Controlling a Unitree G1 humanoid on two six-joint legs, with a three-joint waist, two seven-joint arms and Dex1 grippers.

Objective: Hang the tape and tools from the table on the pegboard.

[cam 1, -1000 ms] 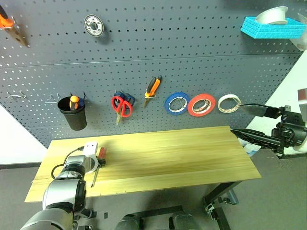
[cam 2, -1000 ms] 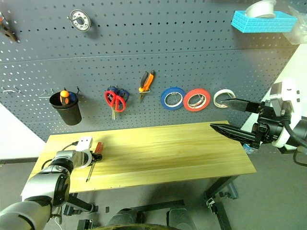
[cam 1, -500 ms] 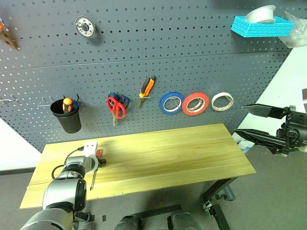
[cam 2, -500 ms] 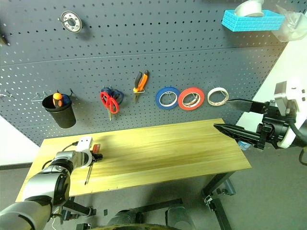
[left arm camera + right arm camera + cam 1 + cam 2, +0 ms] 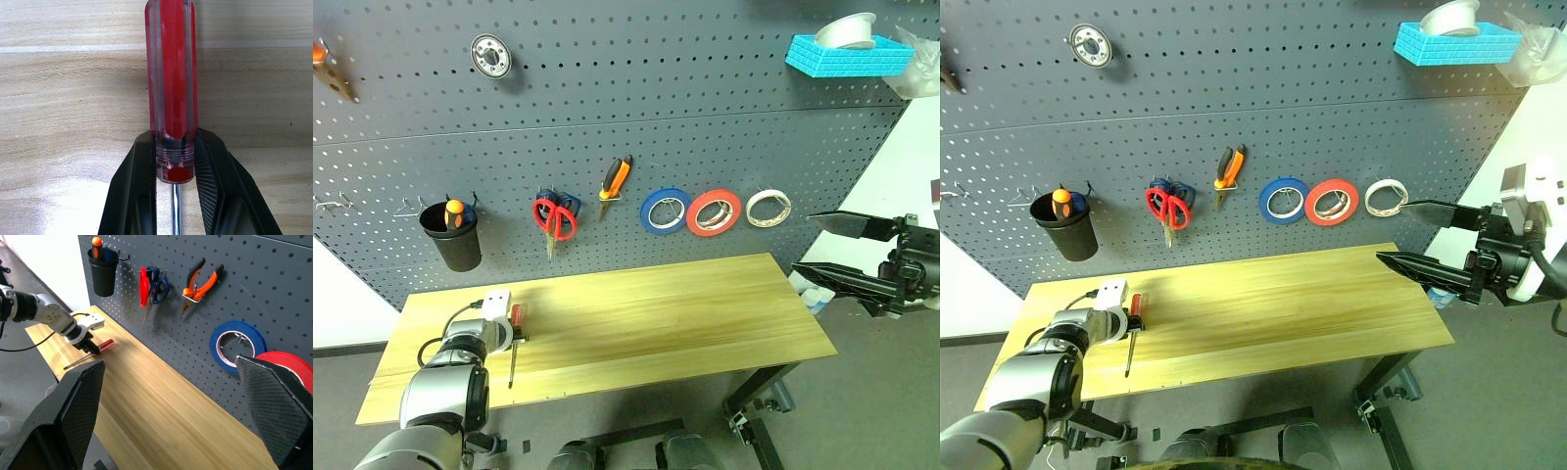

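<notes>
At lower left, left gripper (image 5: 175,161) fingers clamp the screwdriver (image 5: 171,73) handle for lifting; right gripper (image 5: 1435,240) fingers spread, idle.

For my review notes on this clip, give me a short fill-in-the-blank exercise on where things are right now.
1. The left hand is shut on the ____.
2. The red tape hangs between the blue roll and the ____ roll.
3. The pliers hang on the ____.
4. The right hand's fingers are ____.

Missing words: screwdriver; whitish; pegboard; open
</notes>
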